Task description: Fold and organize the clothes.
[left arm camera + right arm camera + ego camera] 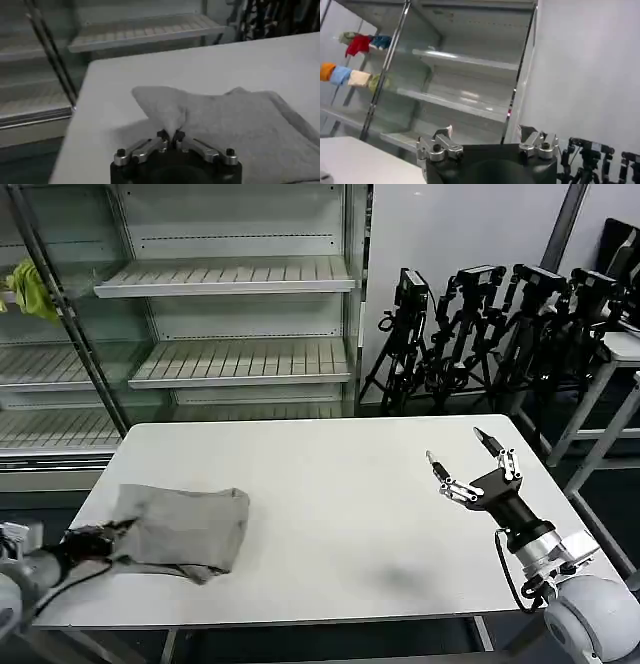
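Head view has the grey shirt (pixel 180 529) folded into a flat rectangle near the surface's (pixel 340 514) front left corner, the left hand (pixel 98 539) pinching its edge by the left side. Left wrist view confirms both fingertips (pixel 163 135) nipped tight on a raised peak of cloth. The shirt is already folded, and I am carrying it off to the left, so the soft, slack knit drapes flat rather than rumpling. Right hand (pixel 472 466) hovers spread wide, empty, toward the right edge.
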You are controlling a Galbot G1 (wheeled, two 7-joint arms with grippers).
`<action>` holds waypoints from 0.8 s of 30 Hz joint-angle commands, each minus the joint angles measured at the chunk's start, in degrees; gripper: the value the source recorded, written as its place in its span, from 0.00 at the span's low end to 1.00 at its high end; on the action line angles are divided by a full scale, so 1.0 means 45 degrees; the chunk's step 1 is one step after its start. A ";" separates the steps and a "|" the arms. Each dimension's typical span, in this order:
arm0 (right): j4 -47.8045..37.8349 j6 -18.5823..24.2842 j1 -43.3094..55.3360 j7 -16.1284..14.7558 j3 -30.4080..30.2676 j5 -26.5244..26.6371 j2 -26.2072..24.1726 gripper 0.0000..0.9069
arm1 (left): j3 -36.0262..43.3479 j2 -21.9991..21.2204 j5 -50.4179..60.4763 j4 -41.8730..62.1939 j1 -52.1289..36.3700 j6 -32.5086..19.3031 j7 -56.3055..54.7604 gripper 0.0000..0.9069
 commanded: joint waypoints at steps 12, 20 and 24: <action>-0.0086 0.0368 0.0119 -0.0113 0.0224 0.0365 -0.0053 1.00 | -0.8367 0.3315 0.1960 0.1229 0.4843 0.0040 0.0557 0.04; 0.0089 0.0433 -0.0209 -0.0122 0.0272 0.0297 0.0145 1.00 | -0.8531 0.3258 0.3643 0.0456 0.5089 0.0034 0.1018 0.06; 0.0287 0.0471 -0.0549 -0.0151 0.0283 0.0088 0.0371 1.00 | -0.6301 0.2625 0.3512 -0.0957 0.4501 0.0055 0.0629 0.06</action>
